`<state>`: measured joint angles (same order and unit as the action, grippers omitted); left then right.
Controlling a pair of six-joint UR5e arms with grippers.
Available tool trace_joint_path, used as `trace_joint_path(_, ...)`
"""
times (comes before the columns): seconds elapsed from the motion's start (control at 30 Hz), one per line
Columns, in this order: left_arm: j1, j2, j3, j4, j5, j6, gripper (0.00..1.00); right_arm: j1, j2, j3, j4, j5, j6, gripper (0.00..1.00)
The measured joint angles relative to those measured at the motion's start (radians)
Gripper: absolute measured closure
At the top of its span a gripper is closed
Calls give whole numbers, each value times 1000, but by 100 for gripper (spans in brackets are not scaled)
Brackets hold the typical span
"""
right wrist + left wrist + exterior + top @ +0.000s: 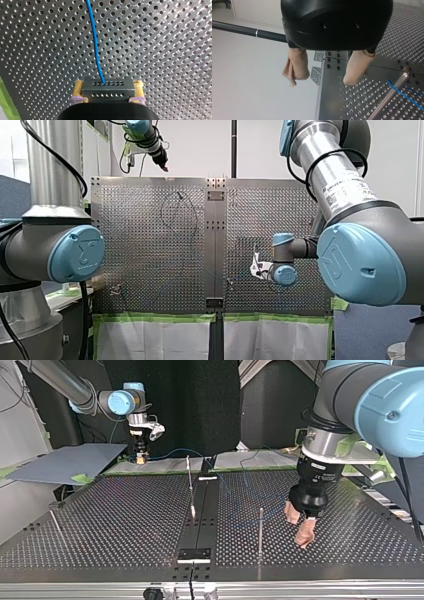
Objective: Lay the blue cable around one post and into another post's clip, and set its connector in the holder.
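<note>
In the right wrist view my right gripper, with yellow pads, is shut on the dark grey connector. The blue cable runs from the connector away over the perforated plate. In the top view that gripper hangs at the far left edge of the table. My left gripper stands open with beige pads just above the plate, beside a thin upright post. In the left wrist view its fingers hold nothing. The post stands beside them with the blue cable against it.
A second slim post rises by the centre rail and a third leans at the top view's left. A black holder block sits on the rail's near end. A grey sheet lies off the table's far left.
</note>
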<state>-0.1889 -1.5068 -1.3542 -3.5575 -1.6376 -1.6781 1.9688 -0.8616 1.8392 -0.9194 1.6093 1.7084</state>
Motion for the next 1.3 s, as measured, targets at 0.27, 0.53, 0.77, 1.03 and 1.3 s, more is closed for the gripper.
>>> trace_joint_path(0.27,-5,0,-9,1,-7,0,0,1,-1,0,0,0,-1,67)
trace_joint_path(0.53,-20,35,-70,18,13,24,0,3,-1,0,0,0,-1,67)
trace_joint_path(0.77,-33,94,-132,74,72,25,0,5,-1,-1,1,4,-1,67)
trace_joint_path(1.03,-62,157,-195,137,133,32,0,12,-1,0,2,6,-2,67)
trace_joint_path(1.3,-98,158,-264,206,151,19,0,27,-1,-1,5,8,-4,67)
